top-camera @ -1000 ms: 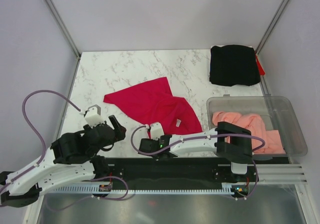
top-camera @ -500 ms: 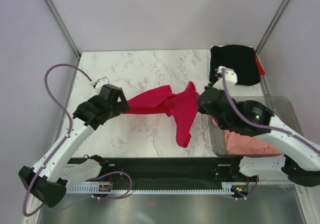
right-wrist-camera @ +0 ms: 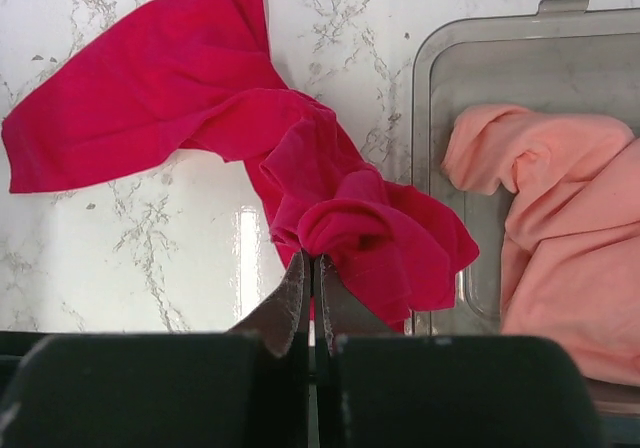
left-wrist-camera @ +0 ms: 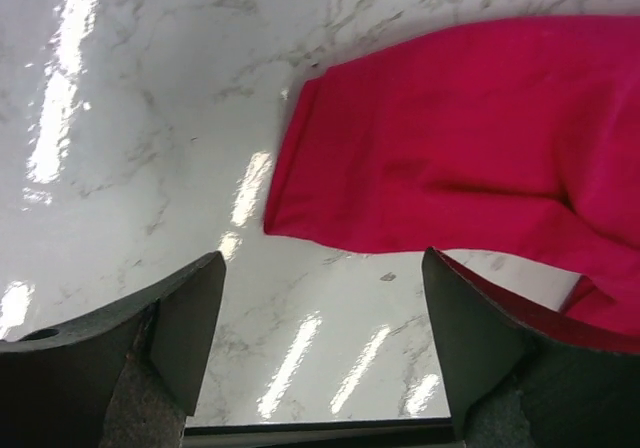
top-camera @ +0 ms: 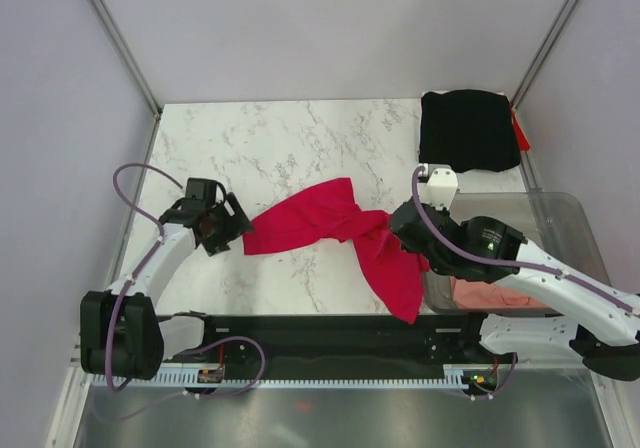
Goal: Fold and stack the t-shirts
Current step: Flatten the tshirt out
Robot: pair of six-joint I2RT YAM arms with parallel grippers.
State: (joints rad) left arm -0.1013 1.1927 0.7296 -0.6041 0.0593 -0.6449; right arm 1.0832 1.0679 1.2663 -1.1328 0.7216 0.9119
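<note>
The crimson red t-shirt (top-camera: 300, 220) lies partly on the marble table, its right part bunched and lifted. My right gripper (right-wrist-camera: 313, 268) is shut on that bunched cloth (right-wrist-camera: 370, 233); it sits at the shirt's right end in the top view (top-camera: 397, 230). My left gripper (top-camera: 232, 230) is open and empty, just left of the shirt's left end (left-wrist-camera: 400, 158). The black t-shirt (top-camera: 468, 130) lies folded at the back right corner. The salmon-pink t-shirt (right-wrist-camera: 560, 228) lies crumpled in the clear bin (top-camera: 560, 208).
The clear plastic bin (right-wrist-camera: 440, 58) stands at the right, close to my right arm. A red scrap (top-camera: 521, 133) shows beside the black shirt. Grey walls enclose the table on three sides. A black rail (top-camera: 330, 333) runs along the near edge.
My left gripper has moved lower and over toward the shirt's left end. The shirt's right part has been lifted off the table. My right gripper moved up and to the right with the cloth.
</note>
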